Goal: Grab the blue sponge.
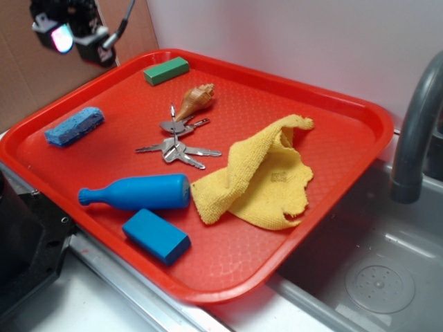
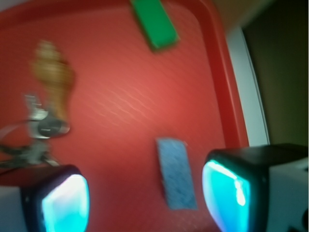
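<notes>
The blue sponge [image 1: 74,126] lies flat near the left rim of the red tray [image 1: 360,131], light blue and porous. In the wrist view the blue sponge [image 2: 176,174] sits on the tray floor below the gap, closer to the right finger. My gripper [image 1: 69,34] hangs high above the tray's far left corner, well above the sponge. It stands open [image 2: 145,203], nothing between its glowing cyan pads [image 2: 65,205].
A green block [image 1: 166,70] lies at the tray's back edge, a shell [image 1: 196,100] and keys [image 1: 176,145] in the middle. A yellow cloth [image 1: 266,176], a blue pin [image 1: 135,192] and a dark blue block [image 1: 156,236] lie nearer the front. A sink and faucet [image 1: 415,131] are right.
</notes>
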Available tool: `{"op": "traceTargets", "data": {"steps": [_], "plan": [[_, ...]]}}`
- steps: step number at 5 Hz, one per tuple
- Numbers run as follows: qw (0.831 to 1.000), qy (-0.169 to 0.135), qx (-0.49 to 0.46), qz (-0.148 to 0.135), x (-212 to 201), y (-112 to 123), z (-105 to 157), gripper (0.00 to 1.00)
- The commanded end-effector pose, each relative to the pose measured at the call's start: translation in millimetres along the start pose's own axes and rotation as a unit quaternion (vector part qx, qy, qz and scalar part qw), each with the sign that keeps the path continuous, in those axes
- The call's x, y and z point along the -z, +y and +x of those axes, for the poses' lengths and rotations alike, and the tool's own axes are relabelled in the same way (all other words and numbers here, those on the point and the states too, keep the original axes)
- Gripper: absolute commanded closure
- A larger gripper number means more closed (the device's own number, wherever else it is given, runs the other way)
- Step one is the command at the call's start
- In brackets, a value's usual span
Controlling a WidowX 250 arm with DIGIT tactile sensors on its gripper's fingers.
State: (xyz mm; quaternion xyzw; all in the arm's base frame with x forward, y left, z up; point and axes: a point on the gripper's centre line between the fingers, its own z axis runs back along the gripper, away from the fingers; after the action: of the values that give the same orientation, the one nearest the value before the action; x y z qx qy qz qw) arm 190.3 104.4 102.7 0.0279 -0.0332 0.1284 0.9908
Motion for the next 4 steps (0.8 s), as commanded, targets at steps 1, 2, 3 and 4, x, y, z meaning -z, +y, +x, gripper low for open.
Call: {"op": "traceTargets", "data": {"steps": [1, 2, 3, 4], "plan": [[0.998, 0.027, -0.060, 0.006, 28.0, 33.2, -16.6, 0.00], [0.996, 0.056, -0.072, 0.000, 57.9, 26.6, -21.1, 0.00], [0.995, 0.080, -0.051, 0.001, 80.6, 16.2, -24.0, 0.00], [0.995, 0.085, -0.052, 0.006, 86.1, 9.7, -31.4, 1.00]]}}
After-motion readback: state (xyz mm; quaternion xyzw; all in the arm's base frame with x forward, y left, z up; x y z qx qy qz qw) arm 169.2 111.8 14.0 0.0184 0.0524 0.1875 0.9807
